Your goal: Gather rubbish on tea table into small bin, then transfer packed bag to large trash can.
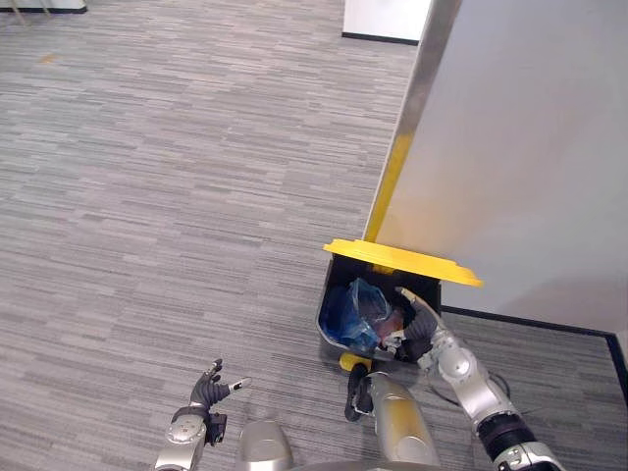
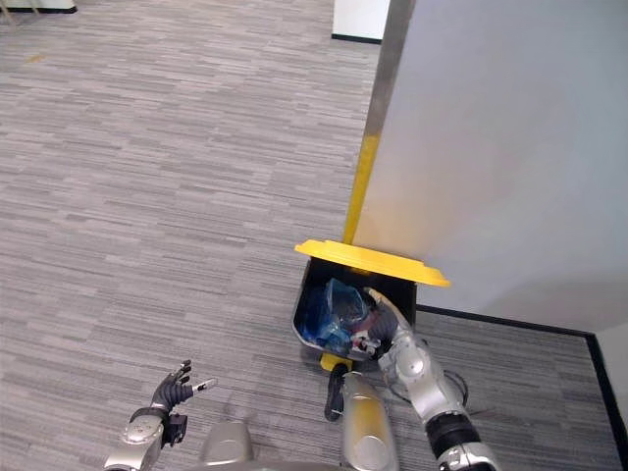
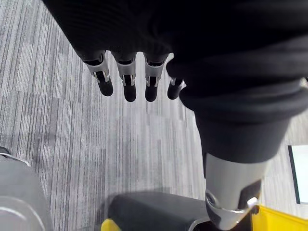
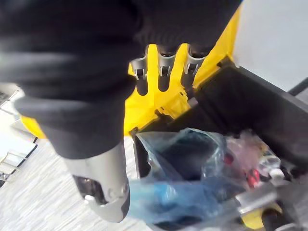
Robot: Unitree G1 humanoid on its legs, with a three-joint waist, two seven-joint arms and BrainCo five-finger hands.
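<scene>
At the far left the left hand (image 1: 208,388) hangs over the grey striped carpet (image 1: 147,196), fingers (image 3: 126,82) spread loose and straight with nothing in them. Right of centre stands the large trash can (image 1: 330,299), a black tub against the foot of the wall, with its yellow lid (image 1: 402,258) tipped up and back and a yellow pedal (image 1: 353,361) at its base. Inside lies the packed bag (image 1: 351,314), blue translucent plastic, crumpled and bulging up toward the rim on the can's left half. Beside it in the tub the right wrist view shows clear wrapping with pink and red scraps (image 4: 245,154). The carpet runs unbroken to the far end of the room, where a white panel with a dark base (image 1: 383,18) stands. On the right a pale grey wall (image 1: 530,147) rises, its near edge carrying a metal strip with a yellow band (image 1: 391,186), and a black skirting (image 1: 530,324) lines its foot. The right hand (image 1: 420,324) reaches in over the can's right side, just beside the bag. Its fingers (image 4: 163,77) are stretched straight toward the raised lid and curl round nothing. The bag sits below them in the tub, and I cannot tell whether the palm touches it.
</scene>
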